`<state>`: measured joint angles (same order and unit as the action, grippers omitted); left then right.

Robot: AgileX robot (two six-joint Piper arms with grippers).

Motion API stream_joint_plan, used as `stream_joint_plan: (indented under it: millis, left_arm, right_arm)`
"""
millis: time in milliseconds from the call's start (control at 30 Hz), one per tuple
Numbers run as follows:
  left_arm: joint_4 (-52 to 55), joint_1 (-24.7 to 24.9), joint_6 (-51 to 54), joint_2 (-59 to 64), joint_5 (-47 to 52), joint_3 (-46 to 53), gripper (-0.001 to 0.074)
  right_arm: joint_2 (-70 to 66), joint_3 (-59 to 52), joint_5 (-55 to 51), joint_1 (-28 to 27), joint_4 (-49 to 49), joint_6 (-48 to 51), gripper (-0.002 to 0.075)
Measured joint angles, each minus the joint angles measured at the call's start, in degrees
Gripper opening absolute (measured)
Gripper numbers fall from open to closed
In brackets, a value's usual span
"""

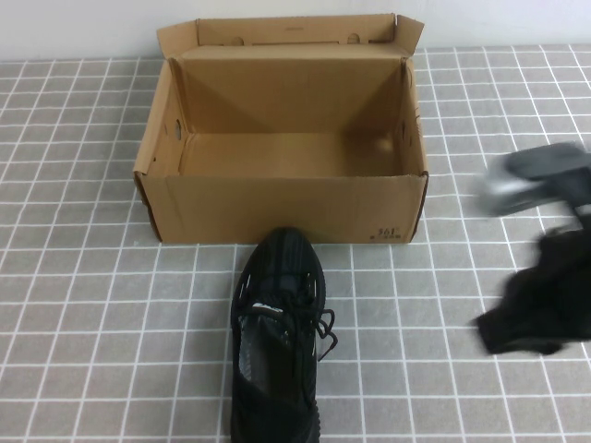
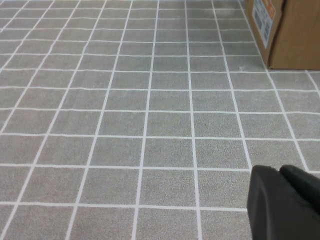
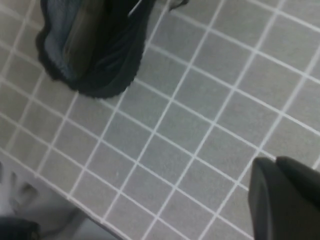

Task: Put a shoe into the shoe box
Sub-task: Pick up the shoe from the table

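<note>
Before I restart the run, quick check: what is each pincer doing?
Left pincer: shut, empty, over bare tiles near the shoe box.
Right pincer: shut, empty, off to the right of the shoe.

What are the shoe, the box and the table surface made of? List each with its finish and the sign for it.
Shoe: likely black knit fabric, matte; ribbed texture, laces, grey lining.
Shoe box: brown corrugated cardboard, matte; folded flaps, crease lines.
Table surface: grey covering with white grid lines, speckled and dull; material unclear.
Right gripper is above the table right of the shoe; left gripper is shut over bare table.
</note>
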<state>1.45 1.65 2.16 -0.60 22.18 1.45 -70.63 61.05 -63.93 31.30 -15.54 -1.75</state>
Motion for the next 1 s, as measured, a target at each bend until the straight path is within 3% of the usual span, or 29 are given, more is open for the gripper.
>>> stream_joint_plan:
  millis: [133,300,400,633,733,1000]
  left_arm:
    - [0.0,0.0,0.0,0.0,0.0,0.0,0.0000]
    - [0.0,0.0,0.0,0.0,0.0,0.0,0.0000]
    - [0.0,0.0,0.0,0.0,0.0,0.0,0.0000]
    - [0.0,0.0,0.0,0.0,0.0,0.0,0.0000]
    - [0.0,0.0,0.0,0.0,0.0,0.0,0.0000]
    - [0.0,0.0,0.0,0.0,0.0,0.0,0.0000]
  right_arm:
    - [-7.7,6.7,-0.2,10.2,5.2,-1.5,-0.0015]
    - [-15.9,14.6,-0.2,16.0,5.8,2.9,0.0017]
    - [-19.2,18.0,1.1,17.3,5.2,9.4,0.0106]
    - [-22.9,19.4,8.5,18.5,4.0,23.6,0.0422]
    - [-24.3,19.5,11.1,18.7,3.2,28.9,0.0472]
    - [-30.3,23.3,13.1,18.9,5.2,31.9,0.0492]
